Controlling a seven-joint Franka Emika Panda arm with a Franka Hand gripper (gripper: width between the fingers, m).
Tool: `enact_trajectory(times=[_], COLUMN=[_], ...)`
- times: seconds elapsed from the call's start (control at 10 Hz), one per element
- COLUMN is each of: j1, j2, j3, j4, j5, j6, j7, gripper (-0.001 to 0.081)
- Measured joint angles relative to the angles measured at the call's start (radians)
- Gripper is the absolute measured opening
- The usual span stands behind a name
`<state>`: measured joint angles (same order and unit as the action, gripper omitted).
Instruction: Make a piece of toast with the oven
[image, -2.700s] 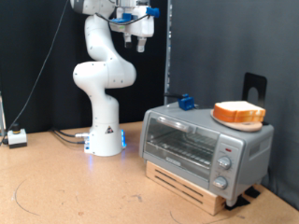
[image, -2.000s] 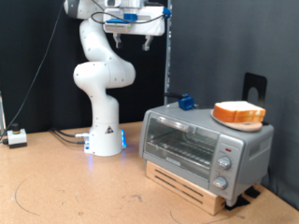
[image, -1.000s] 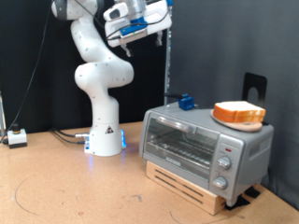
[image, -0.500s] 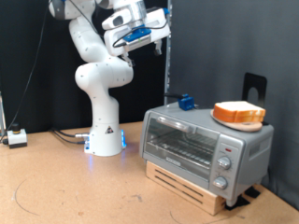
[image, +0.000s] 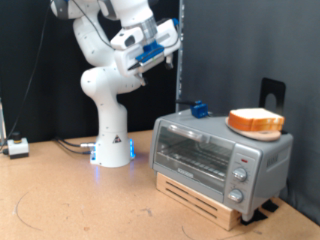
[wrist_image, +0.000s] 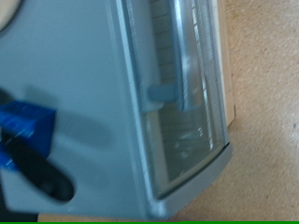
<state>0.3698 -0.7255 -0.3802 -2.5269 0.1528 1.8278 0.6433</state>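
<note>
Little of the task looks done: the oven (image: 220, 158) sits on the table (image: 70, 200) at about 4 o'clock in the exterior view, its glass door shut, and the piece of toast (image: 256, 119), pale tan with a darker crust, lies on a pinkish-tan plate (image: 254, 128) on the oven's top. The end effector (image: 170, 50) hangs high at 12 o'clock, holding nothing; its fingers stand open.

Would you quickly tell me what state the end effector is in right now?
End effector: high above the oven, holding nothing visible; open.
</note>
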Motion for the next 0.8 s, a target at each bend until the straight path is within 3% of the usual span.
enact_trajectory(times=[0.4, 0.6, 0.8], j1=[0.014, 0.006, 0.015], j2=[0.107, 0.129, 0.127], j3=[0.001, 0.028, 0.010], j4=[-0.046, -0.063, -0.063], j5=[0.005, -0.013, 0.024], j6=[0.148, 0.186, 0.168], j7=[-0.048, 0.001, -0.055], gripper=[0.0809, 0.0809, 0.0809])
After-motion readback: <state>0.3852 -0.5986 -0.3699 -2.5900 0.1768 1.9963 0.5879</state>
